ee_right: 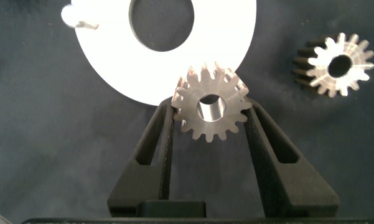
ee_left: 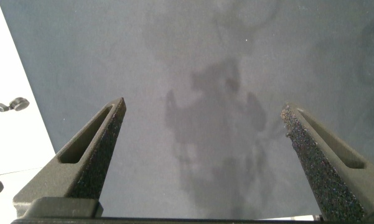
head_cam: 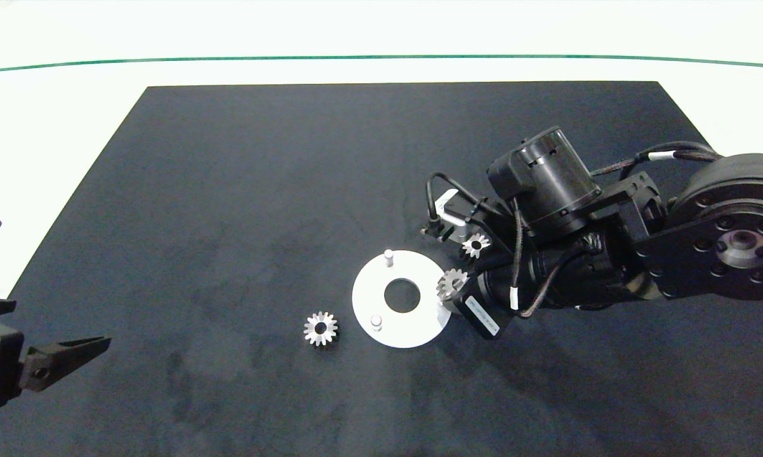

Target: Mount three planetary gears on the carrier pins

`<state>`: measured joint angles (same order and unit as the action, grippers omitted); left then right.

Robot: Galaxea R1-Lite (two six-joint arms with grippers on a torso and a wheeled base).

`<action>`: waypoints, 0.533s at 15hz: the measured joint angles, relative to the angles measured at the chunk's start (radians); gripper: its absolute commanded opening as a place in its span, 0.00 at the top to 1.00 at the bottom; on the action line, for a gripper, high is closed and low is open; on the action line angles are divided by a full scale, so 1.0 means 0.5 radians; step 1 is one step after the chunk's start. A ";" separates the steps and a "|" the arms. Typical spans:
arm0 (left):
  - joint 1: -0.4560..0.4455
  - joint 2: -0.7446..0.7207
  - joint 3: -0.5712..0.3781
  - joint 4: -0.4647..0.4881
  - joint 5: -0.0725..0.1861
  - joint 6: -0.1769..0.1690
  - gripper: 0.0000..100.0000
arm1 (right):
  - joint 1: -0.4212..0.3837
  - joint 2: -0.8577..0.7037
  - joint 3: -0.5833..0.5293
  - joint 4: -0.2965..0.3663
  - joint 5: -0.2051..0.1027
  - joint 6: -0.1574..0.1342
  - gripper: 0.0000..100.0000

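The white disc (head_cam: 419, 324) lies mid-mat, with two bare carrier pins (head_cam: 388, 256) (head_cam: 376, 322) standing on it. My right gripper (ee_right: 210, 104) is shut on one planetary gear (ee_right: 193, 121) at the disc's right edge (head_cam: 451, 282). Pale metal shows inside that gear's centre hole, the hole's own inner wall. A second gear (head_cam: 475, 245) (ee_right: 339, 65) lies on the mat just right of the disc, beside the right wrist. The third gear (head_cam: 321, 329) lies flat on the mat left of the disc. Over bare mat at the lower left, my left gripper (ee_left: 202, 112) stands open with nothing in it.
Everything sits on a black mat (head_cam: 229, 190) on a white table. The right arm (head_cam: 610, 254) covers the mat to the right of the disc. The left arm (head_cam: 13, 368) stays at the table's left edge.
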<state>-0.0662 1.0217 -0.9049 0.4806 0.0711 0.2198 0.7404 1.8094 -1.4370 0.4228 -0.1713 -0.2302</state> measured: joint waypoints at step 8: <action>0.000 0.000 0.000 0.000 0.000 0.000 0.00 | 0.009 0.043 -0.013 -0.005 -0.003 0.006 0.87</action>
<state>-0.0662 1.0217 -0.9049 0.4806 0.0711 0.2198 0.7451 1.8311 -1.4436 0.4204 -0.1726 -0.2270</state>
